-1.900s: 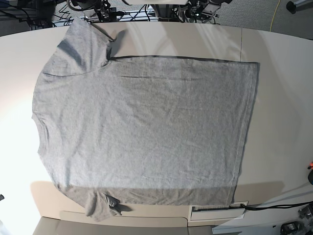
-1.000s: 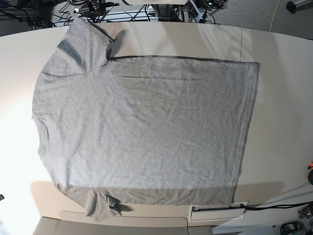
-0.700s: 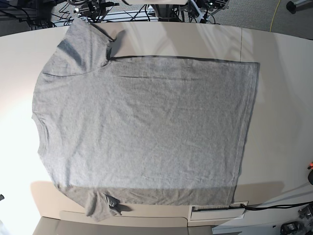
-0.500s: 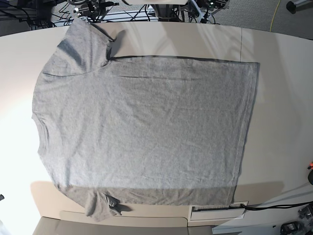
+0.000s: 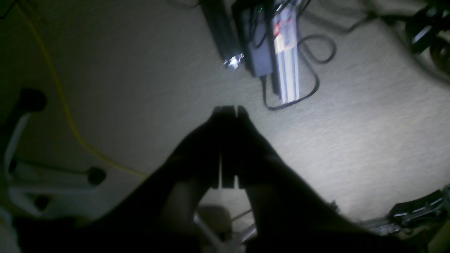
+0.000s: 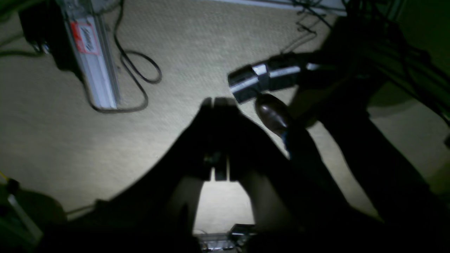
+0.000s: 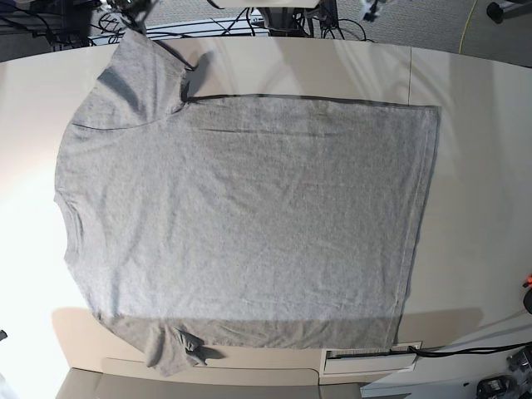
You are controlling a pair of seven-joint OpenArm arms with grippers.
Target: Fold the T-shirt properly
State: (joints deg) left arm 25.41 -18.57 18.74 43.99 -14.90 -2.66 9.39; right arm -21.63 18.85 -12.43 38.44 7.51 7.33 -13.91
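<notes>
Dark, tapering silhouetted fingers

Arm parts at far table edge shifted outward; T-shirt unmoved.

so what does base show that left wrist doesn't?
Only base: the T-shirt spread flat on the table, collar toward the view's left, one sleeve at the far edge, the other bunched at the near edge; neither gripper is visible.
Only left wrist: the left gripper, jaws shut and holding nothing, pointing at carpet, a black box with cables beside an aluminium rail, and a yellow cable.
Both: only floor clutter beyond the table; the yellow cable may be the same one, but I can't confirm it.
</notes>
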